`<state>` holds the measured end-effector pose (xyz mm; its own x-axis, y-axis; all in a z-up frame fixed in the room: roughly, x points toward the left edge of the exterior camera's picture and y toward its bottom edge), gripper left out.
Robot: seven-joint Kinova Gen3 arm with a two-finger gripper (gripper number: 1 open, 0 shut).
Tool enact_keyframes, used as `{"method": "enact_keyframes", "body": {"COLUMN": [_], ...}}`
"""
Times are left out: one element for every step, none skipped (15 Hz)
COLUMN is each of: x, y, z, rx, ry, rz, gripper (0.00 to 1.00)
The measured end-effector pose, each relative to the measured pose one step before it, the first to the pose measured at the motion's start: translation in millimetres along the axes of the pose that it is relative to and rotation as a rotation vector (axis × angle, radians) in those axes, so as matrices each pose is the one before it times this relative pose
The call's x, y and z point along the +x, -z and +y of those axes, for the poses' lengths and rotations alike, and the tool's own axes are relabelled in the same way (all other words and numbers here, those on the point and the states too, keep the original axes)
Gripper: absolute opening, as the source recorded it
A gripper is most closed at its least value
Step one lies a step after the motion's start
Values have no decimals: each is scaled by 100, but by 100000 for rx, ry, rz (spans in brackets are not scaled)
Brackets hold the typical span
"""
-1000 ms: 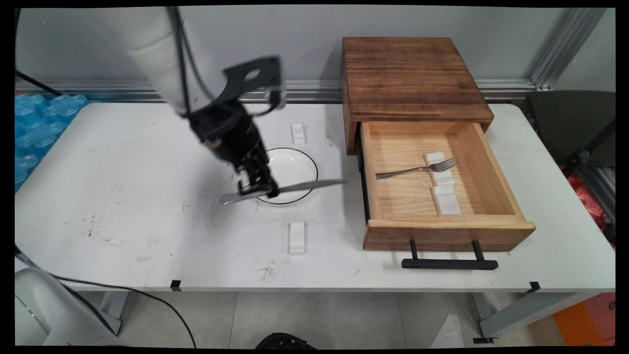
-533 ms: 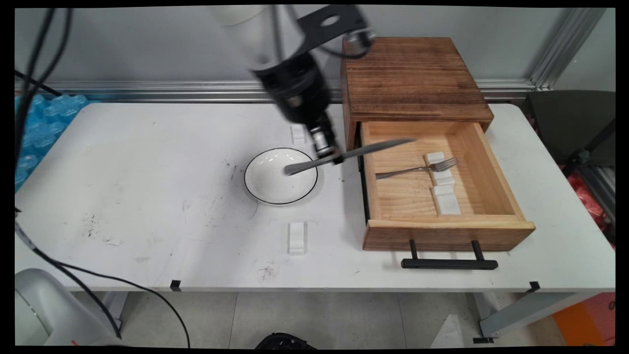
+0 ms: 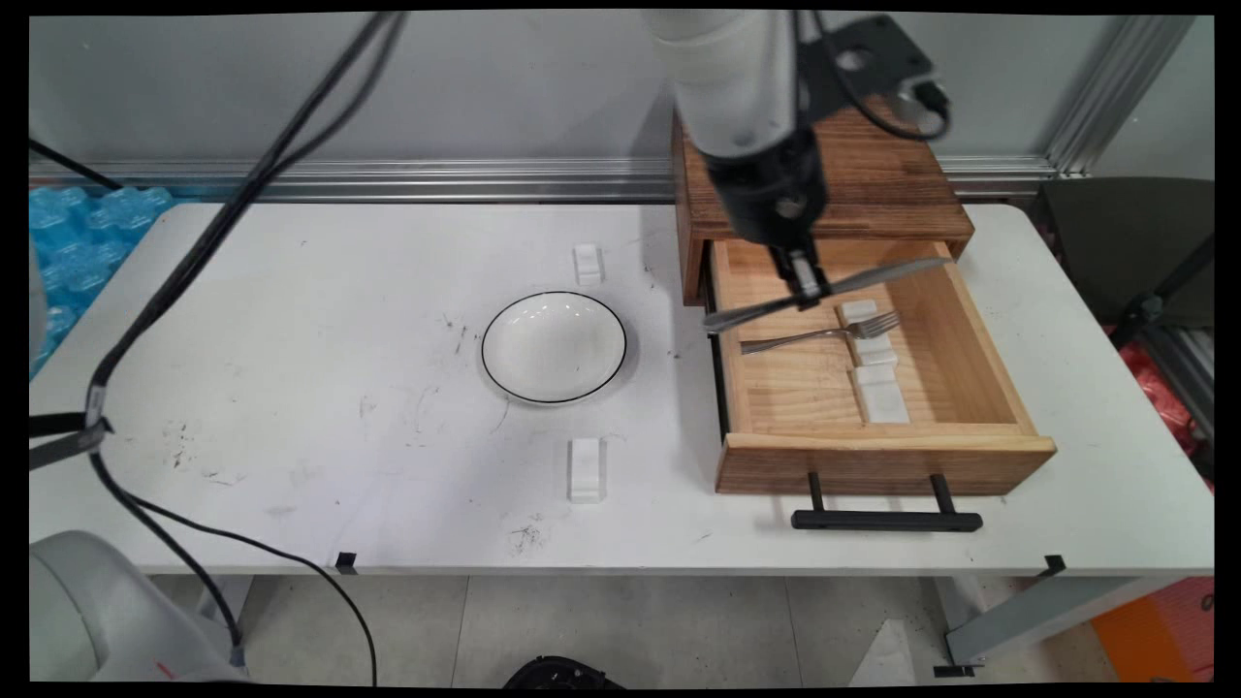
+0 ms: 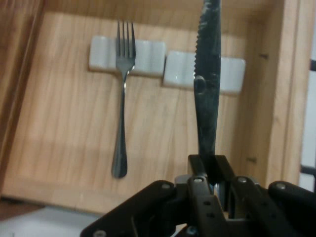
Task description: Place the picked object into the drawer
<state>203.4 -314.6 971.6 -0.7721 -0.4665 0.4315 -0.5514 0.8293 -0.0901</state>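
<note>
While clamped on knife (image 3: pixel 824 289), tool (image 3: pixel 808 289) over open drawer (image 3: pixel 979 339) w/ fork (image 3: pixel 824 335) on white rests (image 3: pixel 877 364); plate (image 3: pixel 554 347) well left.

The white surface (image 3: pixel 291 388), scuffed with dark marks, stands on a pale tiled floor (image 3: pixel 620 620) before a plain grey wall (image 3: pixel 485 87) with an aluminium rail (image 3: pixel 388 179) along its foot and blue bubble wrap (image 3: pixel 78 242) at the left.
</note>
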Motion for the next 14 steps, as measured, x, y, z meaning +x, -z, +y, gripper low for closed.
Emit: {"method": "enact_keyframes", "body": {"x": [830, 686, 531, 526, 414, 383, 294, 400, 230, 195, 219, 90, 83, 69], "y": [-1363, -1400, -1203, -1354, -1154, -1192, -988, -1361, -819, -770, -914, -512, -568, -674], "z": [64, 100, 113, 112, 118, 81, 50, 54, -1, -30, -70, -65, -74, -91], "rx": [248, 52, -87, -190, -220, -248, -233, -338, -217, -161, -148, -17, -50, -66], "ry": [-188, -219, -368, -462, -458, -473, -383, -557, -371, -364, -422, -183, -269, -405], "rz": [-410, -698, -627, -754, -720, -800, -709, -928, -508, -529, -673, -475, -547, -703], "gripper": [0, 0, 0, 0, 0, 0, 0, 0, 0, 0, 0, 0, 0, 0]}}
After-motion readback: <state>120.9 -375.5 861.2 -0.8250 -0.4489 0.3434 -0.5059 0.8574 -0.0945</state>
